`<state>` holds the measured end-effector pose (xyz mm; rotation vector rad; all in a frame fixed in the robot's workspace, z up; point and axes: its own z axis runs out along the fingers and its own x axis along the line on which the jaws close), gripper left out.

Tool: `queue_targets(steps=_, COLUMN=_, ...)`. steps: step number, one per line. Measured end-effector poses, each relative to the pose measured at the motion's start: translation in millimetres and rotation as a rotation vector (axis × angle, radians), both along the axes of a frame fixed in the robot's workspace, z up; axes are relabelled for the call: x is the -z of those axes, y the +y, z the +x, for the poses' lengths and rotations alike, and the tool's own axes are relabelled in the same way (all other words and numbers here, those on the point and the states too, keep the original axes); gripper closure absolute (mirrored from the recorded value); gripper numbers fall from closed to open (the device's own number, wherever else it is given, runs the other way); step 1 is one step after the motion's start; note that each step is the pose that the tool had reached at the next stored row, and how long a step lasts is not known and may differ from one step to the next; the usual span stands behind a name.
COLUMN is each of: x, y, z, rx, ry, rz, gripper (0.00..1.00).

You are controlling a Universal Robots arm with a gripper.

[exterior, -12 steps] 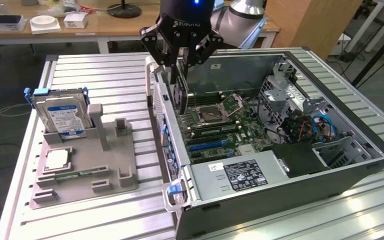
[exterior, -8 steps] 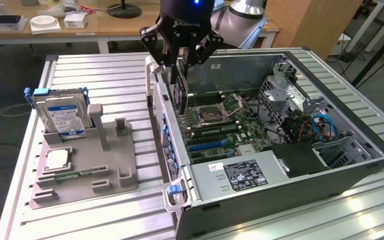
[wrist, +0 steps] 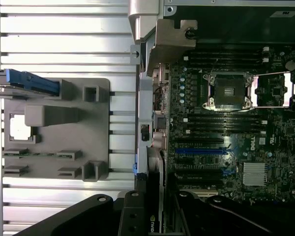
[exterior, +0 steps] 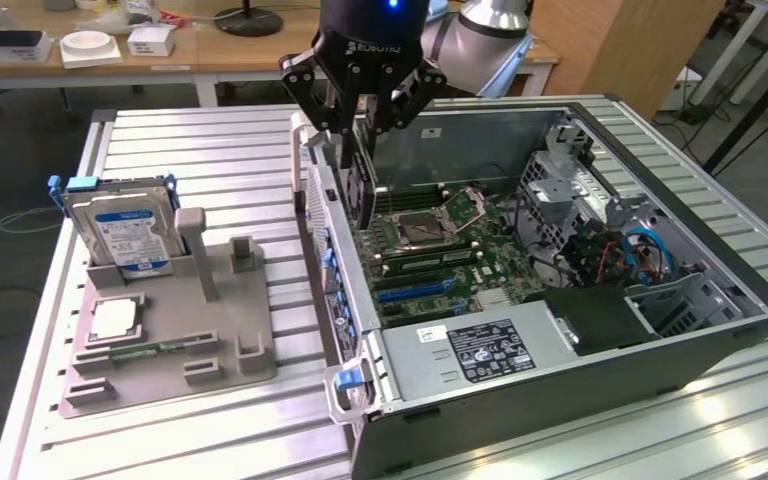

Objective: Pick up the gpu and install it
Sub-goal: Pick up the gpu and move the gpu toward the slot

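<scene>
Open case (exterior: 584, 405): room above motherboard (exterior: 484, 250) is left free; in the exterior view it is bounded by drive cage (exterior: 564, 185) at 3 o'clock, power supply (exterior: 491, 345) at 5, slotted wall (exterior: 317, 215) and gpu (exterior: 361, 180) at 9.

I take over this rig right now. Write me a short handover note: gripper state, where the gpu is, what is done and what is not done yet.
Gripper: shut on the gpu, which hangs upright on edge from it.
Position: over the open computer case, close to its wall on the exterior view's left, above the motherboard.
Done: the gpu is picked up and away from the grey holder, where the hard drive stands.
Left: the card does not look seated yet; the blue slot on the board is bare.
</scene>
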<state>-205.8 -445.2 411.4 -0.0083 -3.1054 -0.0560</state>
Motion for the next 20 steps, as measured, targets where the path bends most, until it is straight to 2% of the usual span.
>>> queue_targets(steps=6, x=0.0, y=0.0, z=4.7, rx=0.0, ry=0.0001, rz=0.0, gripper=0.74)
queue_targets(steps=20, x=0.0, y=0.0, z=35.6, rx=-0.001, ry=0.0, rz=0.0001, gripper=0.74)
